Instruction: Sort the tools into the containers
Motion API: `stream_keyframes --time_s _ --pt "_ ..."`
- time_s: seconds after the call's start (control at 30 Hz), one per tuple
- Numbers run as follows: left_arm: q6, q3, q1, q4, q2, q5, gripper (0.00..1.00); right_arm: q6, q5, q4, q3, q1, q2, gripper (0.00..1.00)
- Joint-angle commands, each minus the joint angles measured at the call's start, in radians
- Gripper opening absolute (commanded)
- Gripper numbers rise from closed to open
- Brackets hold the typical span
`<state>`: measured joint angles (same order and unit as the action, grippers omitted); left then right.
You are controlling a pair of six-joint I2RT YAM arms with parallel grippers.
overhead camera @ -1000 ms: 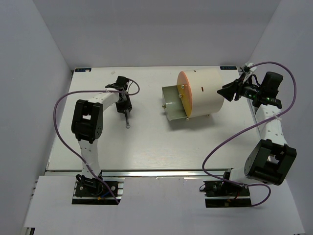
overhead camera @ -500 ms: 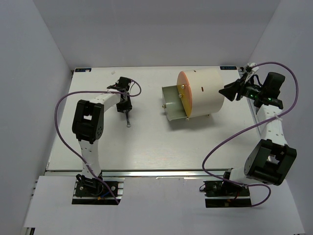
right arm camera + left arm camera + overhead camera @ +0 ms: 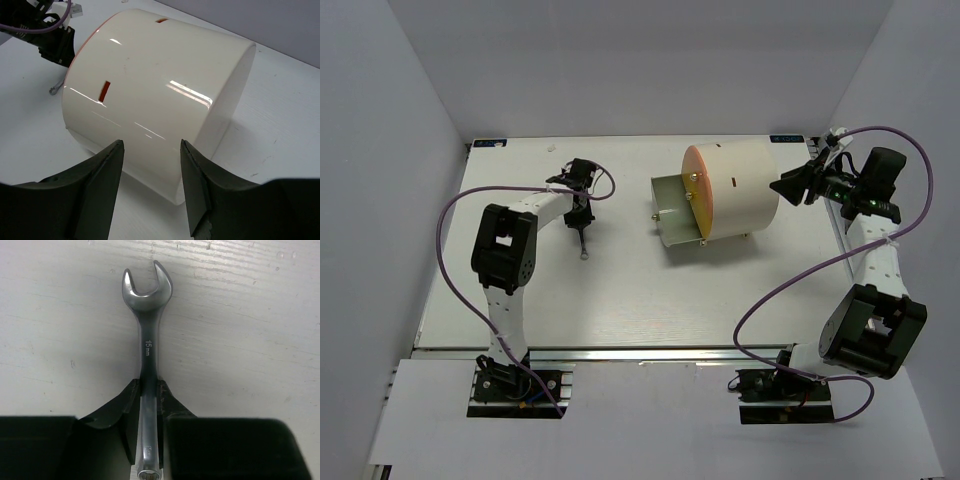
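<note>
**A:** The silver wrench (image 3: 148, 342) runs straight down the middle of the left wrist view. The left gripper (image 3: 148, 390) has its shaft pinched between the pads. The open-end head pokes out ahead of the fingertips and the ring end sticks out clear of the hand.

**B:** That's a narrow grip, with the jaws closed on the shaft at about mid-length. Is it flat on the table (image 3: 250, 340) or a touch off it? I can't tell from here.

**A:** Neither can I. Either way, I'd say the job now is the carry. The pale grey-green drawer (image 3: 670, 208) stands pulled out of the white drum (image 3: 745, 180), well apart from that gripper and off to its right side.

**B:** So come straight up first, with no dragging. The hold looks near the balance point, so the head shouldn't droop, but steel on those pads can swivel. I'd keep the wrist level and the swing gentle.

**A:** Then bring the fingertips right over the open drawer and turn the shaft to run along its longer side, so neither end catches a wall.

**B:** And get low before letting go. Dropped from height, I reckon it bounces out or nudges the drawer.

**A:** What about the other side?

**B:** The right gripper (image 3: 782, 187) is about half open and holding nothing. The back end of the drum sits just ahead of its fingertips, and I can't tell if they're touching it.

**A:** That's a handy spot. If the drum shifts when the wrench lands, that arm is placed to brace it.
</note>
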<state>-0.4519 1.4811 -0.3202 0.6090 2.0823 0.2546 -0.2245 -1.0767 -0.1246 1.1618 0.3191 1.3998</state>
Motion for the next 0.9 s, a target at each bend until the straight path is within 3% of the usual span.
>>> stream_keyframes --time_s 0.0,0.07,0.87 --pt "-0.008 -0.105 -0.002 0.100 0.131 -0.040 0.12 -0.003 -0.022 0.022 0.012 0.009 -0.007 0.55" --pt "-0.007 -0.116 -0.002 0.084 0.124 -0.051 0.00 -0.003 -0.020 0.020 0.013 0.009 -0.005 0.55" --pt "-0.028 0.030 -0.002 0.103 -0.042 -0.124 0.00 -0.004 -0.022 0.026 0.001 0.011 -0.007 0.55"
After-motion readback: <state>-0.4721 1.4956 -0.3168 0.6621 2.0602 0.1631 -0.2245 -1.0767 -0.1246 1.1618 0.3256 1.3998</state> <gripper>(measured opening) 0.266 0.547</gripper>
